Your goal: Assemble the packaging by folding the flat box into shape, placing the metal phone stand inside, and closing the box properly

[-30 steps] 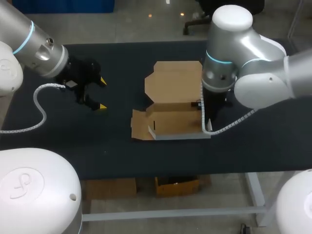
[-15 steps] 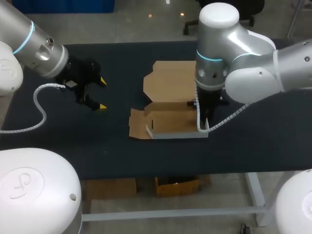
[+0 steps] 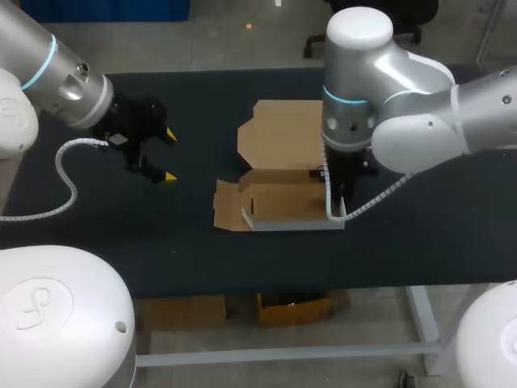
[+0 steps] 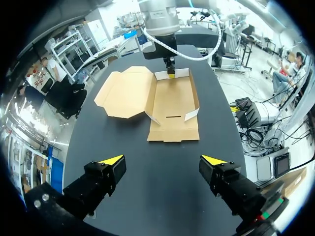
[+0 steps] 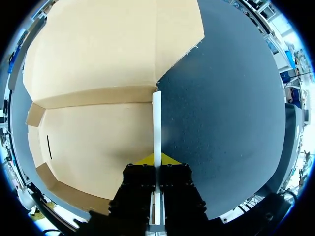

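Note:
A brown cardboard box (image 3: 283, 202) lies open at the table's middle, its lid (image 3: 287, 133) flat behind it and its front wall (image 3: 295, 225) raised. My right gripper (image 3: 336, 196) stands over the box's right end, mostly hidden under its own wrist. In the right wrist view this gripper (image 5: 157, 160) is shut on the thin upright side wall (image 5: 156, 118). From the left wrist view the box (image 4: 173, 101) lies well ahead, with the right gripper (image 4: 171, 70) at its far wall. My left gripper (image 3: 161, 155) (image 4: 162, 160) is open and empty, off to the box's left. No phone stand is in view.
A small side flap (image 3: 229, 206) of the box lies flat on the dark table (image 3: 145, 242) at the box's left end. A white cable (image 3: 363, 208) hangs from my right arm beside the box's right end.
My right arm has swung a little to the left, and the box has shifted slightly left with it. The left arm has not moved.

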Controlling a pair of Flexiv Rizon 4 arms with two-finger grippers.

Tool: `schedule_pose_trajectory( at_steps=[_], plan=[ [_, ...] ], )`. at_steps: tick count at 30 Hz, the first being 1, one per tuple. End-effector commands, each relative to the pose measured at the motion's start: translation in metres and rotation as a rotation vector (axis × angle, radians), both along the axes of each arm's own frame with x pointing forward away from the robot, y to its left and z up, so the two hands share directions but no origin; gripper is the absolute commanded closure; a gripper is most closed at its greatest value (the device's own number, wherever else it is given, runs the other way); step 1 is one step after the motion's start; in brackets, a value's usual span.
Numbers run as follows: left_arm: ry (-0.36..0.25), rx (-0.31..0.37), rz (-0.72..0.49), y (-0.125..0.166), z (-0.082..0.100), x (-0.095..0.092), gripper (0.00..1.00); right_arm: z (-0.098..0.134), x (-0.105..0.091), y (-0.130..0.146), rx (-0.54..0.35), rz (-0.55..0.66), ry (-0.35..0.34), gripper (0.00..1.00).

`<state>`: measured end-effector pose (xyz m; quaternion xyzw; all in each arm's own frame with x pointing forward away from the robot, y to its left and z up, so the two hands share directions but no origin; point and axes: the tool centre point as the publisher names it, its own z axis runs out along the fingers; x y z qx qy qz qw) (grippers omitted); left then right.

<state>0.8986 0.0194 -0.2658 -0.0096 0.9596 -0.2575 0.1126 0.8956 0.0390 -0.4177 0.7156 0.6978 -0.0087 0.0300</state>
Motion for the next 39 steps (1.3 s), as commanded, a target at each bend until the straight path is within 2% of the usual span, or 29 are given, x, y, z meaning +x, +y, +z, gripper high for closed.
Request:
schedule_pose_trajectory(
  at_steps=[1,39],
  plan=[
    [0.001,0.004,0.001,-0.0001,0.0008,-0.0006,0.0,-0.0031,0.0014,0.0003,0.001,0.005,-0.001,1.0],
    [0.001,0.004,0.001,-0.0001,0.0008,-0.0006,0.0,-0.003,0.0016,-0.0009,0.013,0.005,-0.027,1.0]
  ],
)
